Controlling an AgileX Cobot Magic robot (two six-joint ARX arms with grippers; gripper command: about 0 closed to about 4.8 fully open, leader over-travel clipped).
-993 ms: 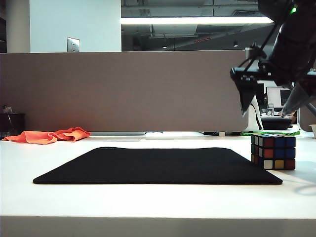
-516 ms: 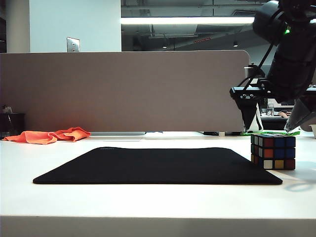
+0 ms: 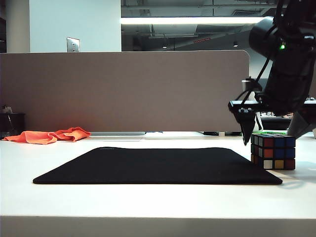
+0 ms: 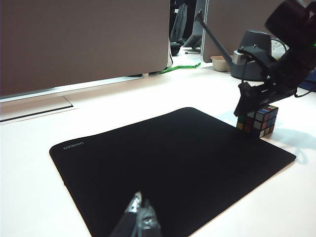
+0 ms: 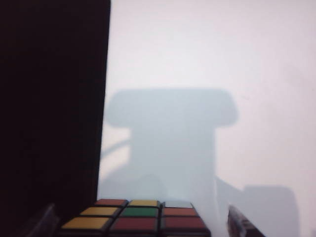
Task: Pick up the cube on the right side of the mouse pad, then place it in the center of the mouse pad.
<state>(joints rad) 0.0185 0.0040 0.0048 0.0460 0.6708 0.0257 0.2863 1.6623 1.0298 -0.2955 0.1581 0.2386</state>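
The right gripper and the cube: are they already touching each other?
Apart. In the right wrist view the open right gripper has a finger on each side of the cube, with a visible gap between them.

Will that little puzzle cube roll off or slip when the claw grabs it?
Probably not. The puzzle cube sits flat beside the mouse pad, so it should slide rather than roll. Its smooth stickers look a bit slippery, yet flat sides suit the open right gripper around its top. Its layers might twist slightly.
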